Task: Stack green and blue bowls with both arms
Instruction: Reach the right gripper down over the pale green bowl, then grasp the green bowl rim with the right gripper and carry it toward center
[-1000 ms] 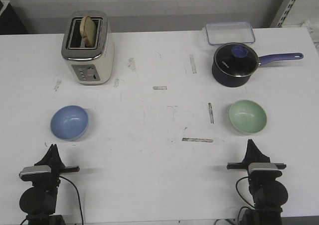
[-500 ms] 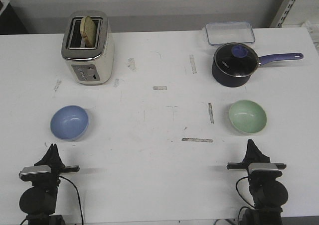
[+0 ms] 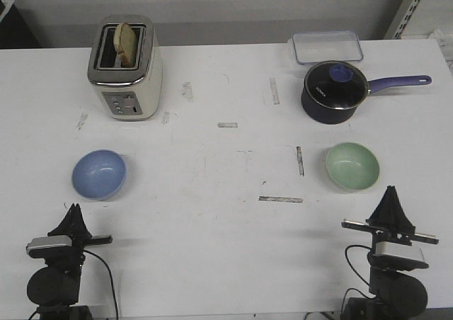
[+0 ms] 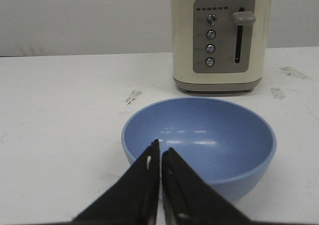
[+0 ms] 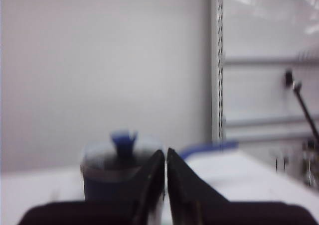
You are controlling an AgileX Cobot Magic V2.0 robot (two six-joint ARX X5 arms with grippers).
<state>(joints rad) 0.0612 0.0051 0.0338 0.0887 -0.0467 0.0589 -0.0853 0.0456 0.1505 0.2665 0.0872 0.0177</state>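
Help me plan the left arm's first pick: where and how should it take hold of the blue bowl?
Probably the near rim of the blue bowl, pinched from above, one finger inside and one outside. It sits upright and open, its smooth round wall offering no other hold. The left gripper is shut and must open first.

The white table [image 3: 212,192] carries a toaster [image 3: 125,71], saucepan [image 3: 334,91], clear container [image 3: 327,47], blue bowl [image 3: 99,173] and green bowl [image 3: 352,166].

Lab test bench, kitchen props staged. Scuffed white table [image 3: 226,214] with tape marks, toaster [image 3: 125,69], saucepan [image 3: 335,90], clear container [image 3: 328,46]; bare grey wall, metal shelving [image 5: 264,80] alongside.
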